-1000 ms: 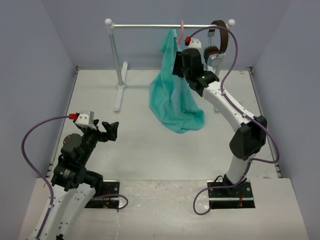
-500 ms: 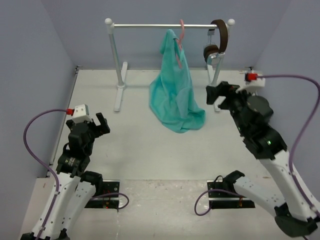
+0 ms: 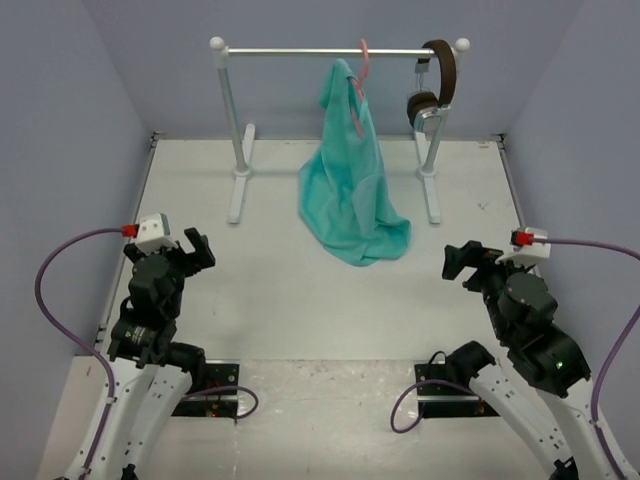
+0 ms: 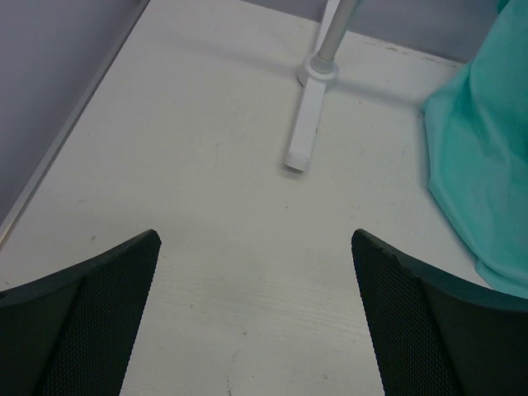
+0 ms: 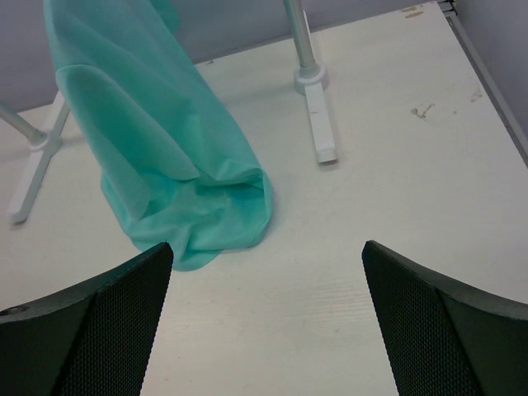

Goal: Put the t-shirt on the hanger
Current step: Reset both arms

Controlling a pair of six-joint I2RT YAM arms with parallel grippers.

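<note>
While t-shirt [image 3: 350, 200] drapes from hanger [image 3: 364, 58] on rail [image 3: 290, 50], left claw [image 4: 254, 238] and right claw [image 5: 266, 246] gape apart, empty.

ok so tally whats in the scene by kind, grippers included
t-shirt: 1
hanger: 1
headphones: 1
rack: 1
grippers: 2 (left gripper, right gripper)
total: 6

One t-shirt [image 3: 352, 200]; one hanger [image 3: 364, 55]; one headset [image 3: 438, 85]; one rack [image 3: 290, 50]; two grippers [image 3: 198, 250] [image 3: 462, 262].
</note>
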